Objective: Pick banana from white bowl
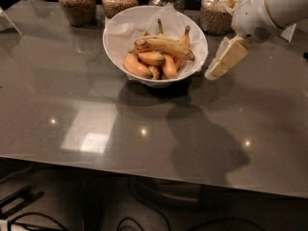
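The white bowl [120, 42], lined with crinkled white paper, stands at the back middle of the grey table. The banana [166, 45], long, pale yellow with dark tips, lies across the top of several shorter orange bananas [137, 66] in the bowl. My gripper [224, 60] hangs from the white arm at the upper right, just right of the bowl's rim and above the table, apart from the banana. It holds nothing that I can see.
Several grain-filled glass jars [77, 4] stand in a row behind the bowl. The grey table [96, 105] stretches to its front edge, with cables on the floor below. A white object sits at the far left edge.
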`<action>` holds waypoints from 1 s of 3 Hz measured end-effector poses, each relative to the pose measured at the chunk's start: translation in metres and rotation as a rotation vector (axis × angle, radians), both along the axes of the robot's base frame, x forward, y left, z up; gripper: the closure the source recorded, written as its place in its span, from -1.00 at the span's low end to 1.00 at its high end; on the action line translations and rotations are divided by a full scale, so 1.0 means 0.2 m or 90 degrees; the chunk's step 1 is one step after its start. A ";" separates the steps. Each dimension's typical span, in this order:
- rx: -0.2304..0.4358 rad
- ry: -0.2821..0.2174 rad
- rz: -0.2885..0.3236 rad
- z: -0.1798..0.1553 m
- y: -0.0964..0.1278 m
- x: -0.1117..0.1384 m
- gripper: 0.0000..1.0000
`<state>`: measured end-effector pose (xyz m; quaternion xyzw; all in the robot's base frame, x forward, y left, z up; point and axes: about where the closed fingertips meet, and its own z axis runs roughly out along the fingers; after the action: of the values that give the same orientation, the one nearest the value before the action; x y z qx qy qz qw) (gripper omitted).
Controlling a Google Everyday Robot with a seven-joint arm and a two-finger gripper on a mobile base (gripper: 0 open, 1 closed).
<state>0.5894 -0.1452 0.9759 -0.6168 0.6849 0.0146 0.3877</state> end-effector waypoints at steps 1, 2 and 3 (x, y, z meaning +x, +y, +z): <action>-0.013 -0.031 0.041 -0.04 0.06 0.15 -1.00; -0.028 -0.051 0.073 -0.06 0.11 0.28 -0.62; -0.037 -0.062 0.095 -0.07 0.16 0.37 -0.21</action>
<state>0.6627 -0.1132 0.9614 -0.6770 0.6173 -0.0063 0.4006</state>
